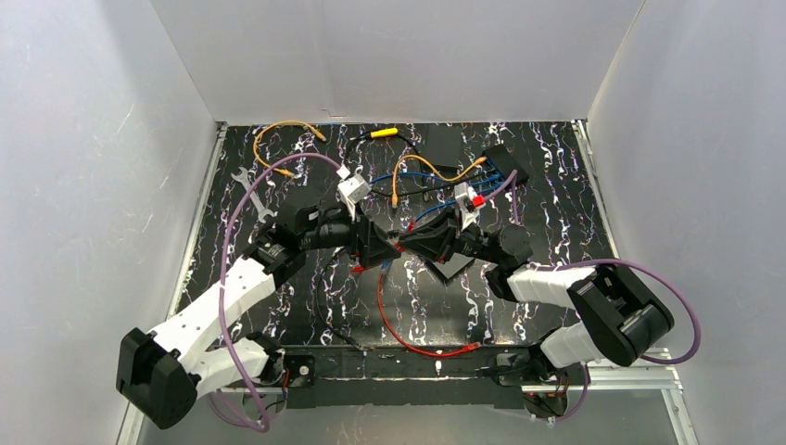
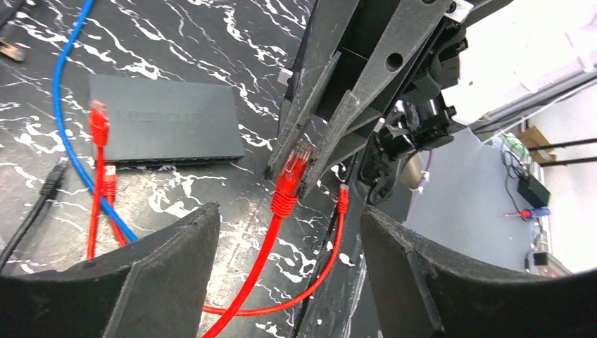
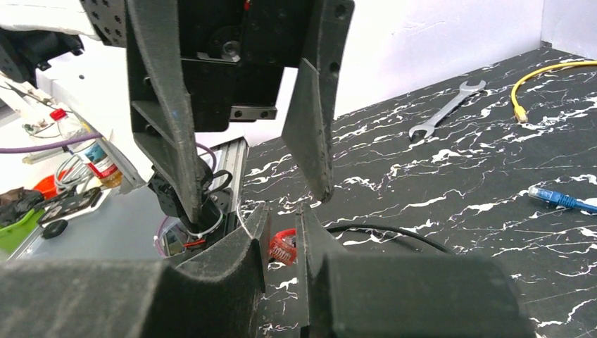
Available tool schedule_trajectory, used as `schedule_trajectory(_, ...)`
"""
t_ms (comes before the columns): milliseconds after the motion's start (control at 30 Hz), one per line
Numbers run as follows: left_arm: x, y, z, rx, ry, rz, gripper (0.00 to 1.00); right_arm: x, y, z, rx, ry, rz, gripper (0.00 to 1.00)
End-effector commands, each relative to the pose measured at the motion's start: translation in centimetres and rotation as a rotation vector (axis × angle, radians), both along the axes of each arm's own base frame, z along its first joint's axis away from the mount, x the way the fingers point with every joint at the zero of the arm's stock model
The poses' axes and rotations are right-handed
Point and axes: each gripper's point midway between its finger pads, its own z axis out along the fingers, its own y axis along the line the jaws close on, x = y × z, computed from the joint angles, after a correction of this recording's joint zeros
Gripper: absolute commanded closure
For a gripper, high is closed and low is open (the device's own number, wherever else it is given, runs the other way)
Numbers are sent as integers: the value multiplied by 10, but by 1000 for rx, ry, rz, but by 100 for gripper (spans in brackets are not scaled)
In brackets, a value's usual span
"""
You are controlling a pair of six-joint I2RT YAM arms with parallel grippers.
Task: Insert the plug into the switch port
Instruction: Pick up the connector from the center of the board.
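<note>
The red plug point(image 2: 294, 165) is pinched between the fingers point(image 2: 317, 91) of my right gripper point(image 3: 283, 224), which is shut on it above the table's middle. In the right wrist view the plug point(image 3: 283, 248) shows in the narrow gap between the pads. Its red cable point(image 2: 246, 282) hangs down and loops across the table, passing between the spread fingers of my left gripper point(image 2: 287, 215). That gripper is open and touches nothing. Both grippers meet tip to tip point(image 1: 397, 243). The dark switch point(image 2: 165, 120) lies flat farther back, near the back right point(image 1: 508, 163), its ports hidden from view.
Other red plugs point(image 2: 98, 120) and a blue cable point(image 2: 63, 127) lie beside the switch. A wrench point(image 3: 447, 113) and a yellow cable point(image 3: 535, 77) lie at the back left. A blue plug point(image 3: 556, 198), a black cable point(image 3: 394, 231) and a second dark box point(image 1: 443, 144) are nearby.
</note>
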Motion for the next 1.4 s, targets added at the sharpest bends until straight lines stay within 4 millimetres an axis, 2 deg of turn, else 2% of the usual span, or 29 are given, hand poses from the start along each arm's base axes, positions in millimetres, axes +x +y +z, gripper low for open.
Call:
schedule_trajectory(0, -11, -7, 6, -46, 18, -93, 32, -16, -10, 37, 112, -164, 29, 96)
schedule_trajectory(267, -20, -17, 5, -88, 9, -207, 42, -26, -11, 44, 165, -165, 84, 97)
schedule_trajectory(467, -27, -20, 4, -116, 3, -276, 50, -26, -10, 45, 171, -152, 99, 97)
schedule_trajectory(1000, -19, -23, -12, -94, 60, -243, 51, -32, -19, 79, 240, -218, 68, 99)
schedule_trajectory(1167, -23, -24, -5, -113, 62, -268, 53, -33, -20, 81, 226, -235, 57, 99)
schedule_trajectory(1367, -28, -27, 6, -157, 79, -309, 62, -37, -20, 81, 222, -252, 75, 99)
